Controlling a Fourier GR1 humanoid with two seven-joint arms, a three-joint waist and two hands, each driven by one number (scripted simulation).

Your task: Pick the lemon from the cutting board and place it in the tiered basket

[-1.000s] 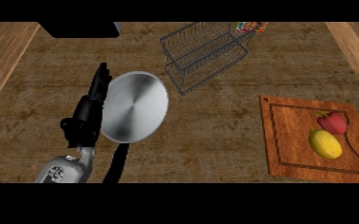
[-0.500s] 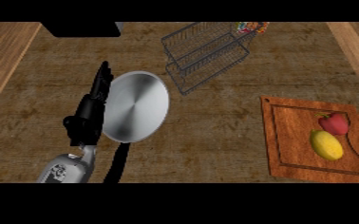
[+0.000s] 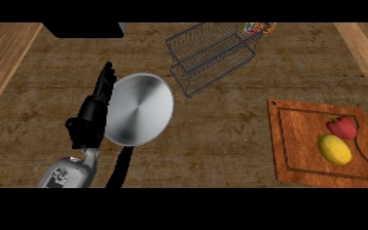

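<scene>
A yellow lemon lies on the wooden cutting board at the right edge of the counter, just below a red pepper. The wire tiered basket stands at the back centre, its racks holding nothing I can see. My left hand rests at the lower left with its fingers straight and pointing up, far from the lemon and the board. My right hand does not show in the head view.
A round steel pan with a black handle lies right beside my left hand. A dark block sits at the back left. A small colourful packet shows behind the basket. Wooden edges run along both sides.
</scene>
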